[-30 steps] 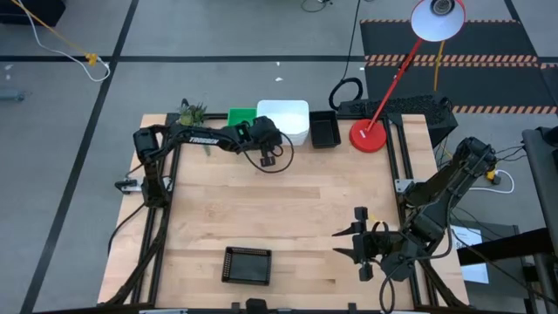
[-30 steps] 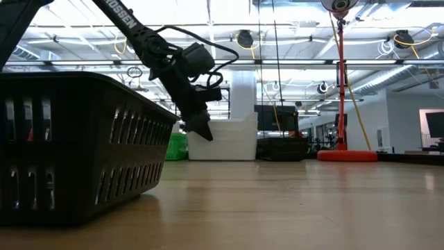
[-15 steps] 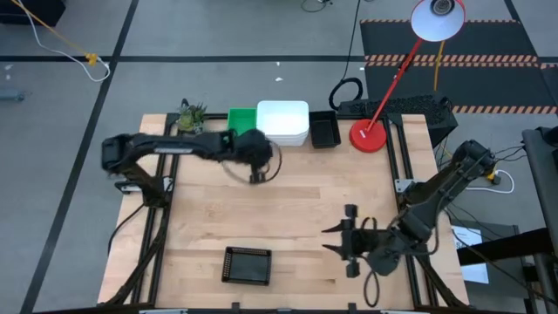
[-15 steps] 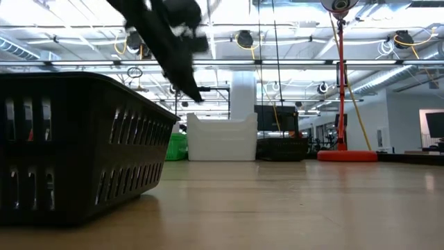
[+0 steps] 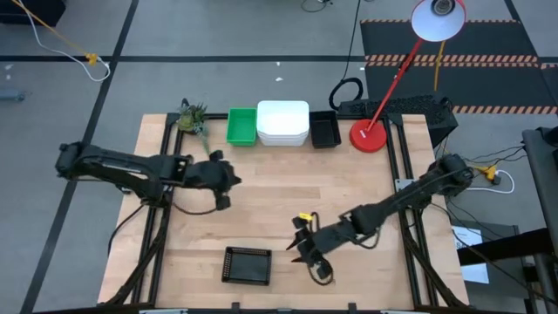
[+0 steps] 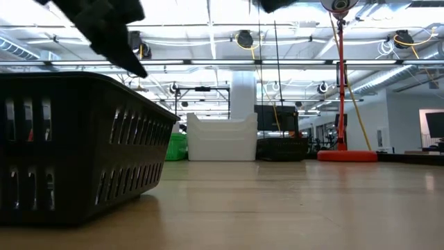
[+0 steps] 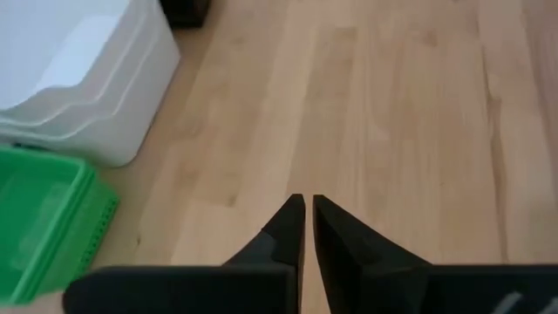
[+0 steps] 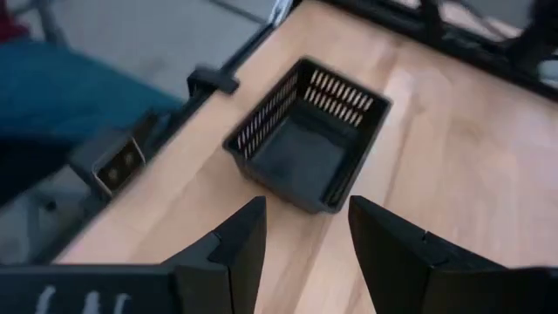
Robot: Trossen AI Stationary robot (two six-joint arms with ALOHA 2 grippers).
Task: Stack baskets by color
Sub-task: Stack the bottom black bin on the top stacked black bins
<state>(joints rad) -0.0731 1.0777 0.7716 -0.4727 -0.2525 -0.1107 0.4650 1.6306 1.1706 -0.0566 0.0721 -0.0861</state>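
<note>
Table [image 5: 279,218]: R end effector [image 5: 305,247] nr black basket [image 5: 247,265].

- The right gripper [image 8: 301,228] fills the foreground, its two dark fingers [image 8: 237,244] spread apart with bare wood showing between them.
- Beyond the fingertips a small black basket [image 8: 307,137] sits on the wooden table [image 8: 445,148], empty, with slotted side walls.
- The basket lies near the table's edge, beside a dark frame rail [image 8: 228,71].
- Past the edge, grey floor [image 8: 166,30] and a blue surface [image 8: 61,100] show.
</note>
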